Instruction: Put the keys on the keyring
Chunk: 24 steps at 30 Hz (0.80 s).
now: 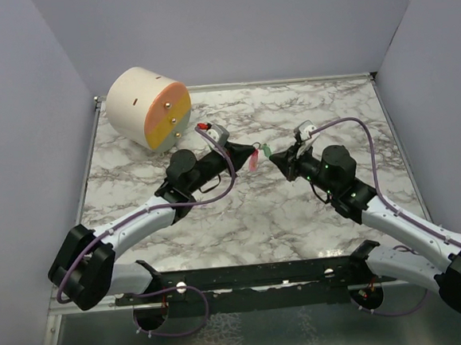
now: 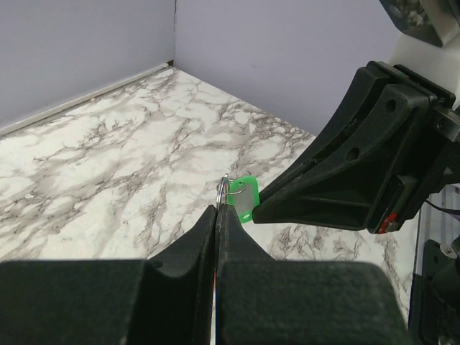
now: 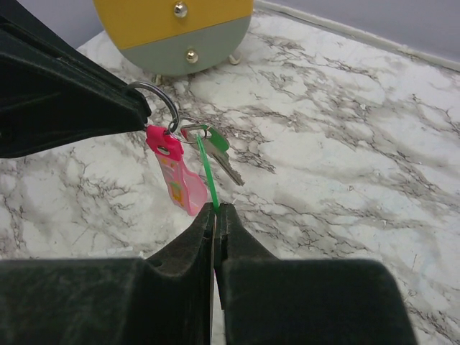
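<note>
Both grippers meet above the middle of the table. My left gripper (image 1: 246,151) (image 2: 219,208) is shut on the metal keyring (image 2: 224,187), which also shows in the right wrist view (image 3: 165,100). The pink-red tag (image 3: 177,177) (image 1: 253,161) hangs from the ring. My right gripper (image 1: 277,161) (image 3: 215,208) is shut on the thin edge of the green tag (image 3: 206,169) (image 2: 243,198), whose far end is at the ring. A small metal key blade (image 3: 228,167) with a green head hangs beside it.
A big cream-and-orange cylinder (image 1: 147,107) (image 3: 176,29) lies on its side at the back left of the marble table (image 1: 242,219). Grey walls (image 1: 235,28) close in the table on three sides.
</note>
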### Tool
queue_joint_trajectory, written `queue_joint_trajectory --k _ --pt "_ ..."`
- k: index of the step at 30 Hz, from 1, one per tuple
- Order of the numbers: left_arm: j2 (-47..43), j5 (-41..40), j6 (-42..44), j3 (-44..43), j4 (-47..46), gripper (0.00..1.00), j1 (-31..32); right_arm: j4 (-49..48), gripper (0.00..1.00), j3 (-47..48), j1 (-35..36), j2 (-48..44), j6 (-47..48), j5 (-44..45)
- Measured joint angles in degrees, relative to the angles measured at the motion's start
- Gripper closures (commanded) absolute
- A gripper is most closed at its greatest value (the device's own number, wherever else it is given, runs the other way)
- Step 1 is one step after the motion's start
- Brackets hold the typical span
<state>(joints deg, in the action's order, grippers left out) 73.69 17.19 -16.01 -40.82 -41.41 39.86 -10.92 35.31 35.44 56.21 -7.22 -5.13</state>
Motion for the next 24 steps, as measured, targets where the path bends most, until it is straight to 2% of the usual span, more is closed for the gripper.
queue_joint_trajectory --k 24 --pt "2.9 2.6 -0.4 -1.1 0.1 1.0 -1.4 2.4 0.99 0.0 0.0 -1.8 0.0 4.3"
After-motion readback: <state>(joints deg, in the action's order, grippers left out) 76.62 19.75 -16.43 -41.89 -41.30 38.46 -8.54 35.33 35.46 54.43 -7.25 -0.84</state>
